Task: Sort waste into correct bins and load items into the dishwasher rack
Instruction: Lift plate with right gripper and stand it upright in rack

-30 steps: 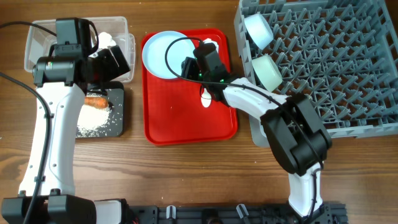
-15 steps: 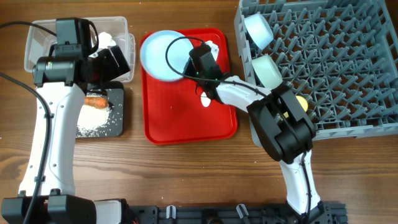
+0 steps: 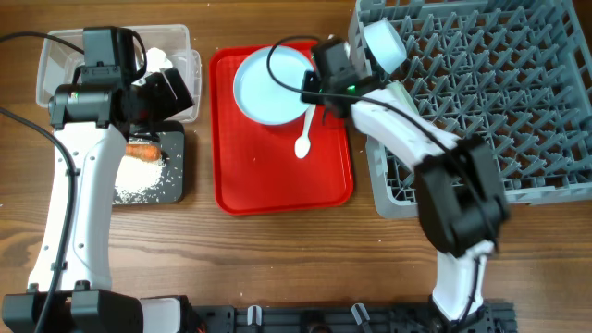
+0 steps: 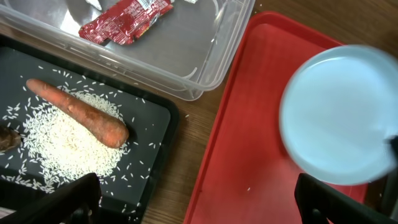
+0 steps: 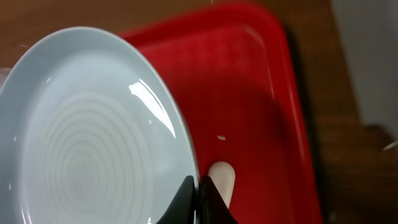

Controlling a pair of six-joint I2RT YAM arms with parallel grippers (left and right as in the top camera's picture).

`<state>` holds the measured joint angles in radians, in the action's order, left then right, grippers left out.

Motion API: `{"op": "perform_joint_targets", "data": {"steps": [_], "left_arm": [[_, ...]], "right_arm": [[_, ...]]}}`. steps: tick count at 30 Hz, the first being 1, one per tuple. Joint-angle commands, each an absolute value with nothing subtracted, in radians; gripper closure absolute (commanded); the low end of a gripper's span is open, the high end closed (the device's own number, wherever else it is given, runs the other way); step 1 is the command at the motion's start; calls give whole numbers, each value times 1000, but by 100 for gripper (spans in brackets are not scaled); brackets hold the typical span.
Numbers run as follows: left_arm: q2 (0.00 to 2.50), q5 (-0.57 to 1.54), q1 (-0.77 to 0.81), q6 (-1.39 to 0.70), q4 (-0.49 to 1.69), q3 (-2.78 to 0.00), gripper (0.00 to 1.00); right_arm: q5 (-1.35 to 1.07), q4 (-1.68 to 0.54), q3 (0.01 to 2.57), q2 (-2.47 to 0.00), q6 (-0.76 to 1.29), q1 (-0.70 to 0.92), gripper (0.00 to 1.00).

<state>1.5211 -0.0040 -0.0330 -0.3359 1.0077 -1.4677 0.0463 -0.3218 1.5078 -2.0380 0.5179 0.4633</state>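
Overhead first. My right pincer sits at the right rim of the plate, over the upper part of the red tray. The spoon lies on the tray just below the plate. The rack stands to the right with one bowl propped at its top left corner. My left pincer hangs over the spot where the clear tub meets the black tray, with the carrot and the rice lying in the black tray.

Left wrist view. The fingers are spread wide and hold nothing. Beneath them I see carrot and rice, with a brown lump at the far left edge. The red wrapper lies in the tub. The plate shows blurred at the right, over the red tray.

Right wrist view. The fingertips are pressed together on the plate's rim, pinching it at the edge. The rest of the plate spreads up and left from that grip, and the spoon's end is just right of the fingertips on the tray.
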Motion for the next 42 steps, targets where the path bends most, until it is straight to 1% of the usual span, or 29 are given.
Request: {"op": "perform_joint_targets", "data": {"steps": [1, 4, 7, 8, 10, 13, 16, 18, 20, 22, 26, 33, 36, 37, 38, 39, 40, 42], "left_arm": [[1522, -20, -39, -348, 1008, -1477, 0], [1522, -20, -39, -348, 1008, -1477, 0], [1522, -20, -39, -348, 1008, -1477, 0], [1522, -20, -39, -348, 1008, -1477, 0], [1522, -20, -39, -348, 1008, -1477, 0], [1522, -20, -39, -348, 1008, -1477, 0], [1522, -20, -39, -348, 1008, -1477, 0], [1522, -20, -39, -348, 1008, -1477, 0], [1522, -20, -39, -348, 1008, -1477, 0], [1522, -20, -39, -348, 1008, -1477, 0], [1522, -20, -39, -348, 1008, -1477, 0], [1522, -20, -39, -348, 1008, -1477, 0], [1522, -20, -39, -348, 1008, -1477, 0], [1522, -20, -39, -348, 1008, -1477, 0], [1522, -20, -39, -348, 1008, -1477, 0], [1522, -20, -39, -348, 1008, -1477, 0], [1522, -20, -39, -348, 1008, -1477, 0], [1522, -20, -39, -348, 1008, -1477, 0]], "right_arm": [[99, -341, 1512, -1813, 381, 470, 95], [259, -383, 1512, -1651, 300, 470, 96], [569, -456, 1512, -1523, 173, 470, 96], [669, -474, 1512, -1497, 120, 469, 96], [870, -488, 1512, -1467, -57, 469, 96], [1058, -464, 1512, -1470, -262, 452, 96], [1047, -453, 1511, -1496, -484, 381, 96], [1047, -455, 1511, -1524, -593, 318, 96], [1046, -453, 1511, -1555, -655, 268, 96], [1039, -447, 1511, -1589, -655, 244, 96], [937, -432, 1511, -1671, -655, 222, 95], [936, -223, 1511, -1855, -758, 197, 96], [912, -165, 1511, -1908, -768, 197, 96], [890, -152, 1511, -1925, -767, 197, 89], [868, -149, 1511, -1935, -754, 197, 54], [846, -147, 1511, -1940, -736, 197, 27], [810, -143, 1511, -1941, -658, 195, 0], [808, -117, 1511, -1939, -543, 188, 0]]}}
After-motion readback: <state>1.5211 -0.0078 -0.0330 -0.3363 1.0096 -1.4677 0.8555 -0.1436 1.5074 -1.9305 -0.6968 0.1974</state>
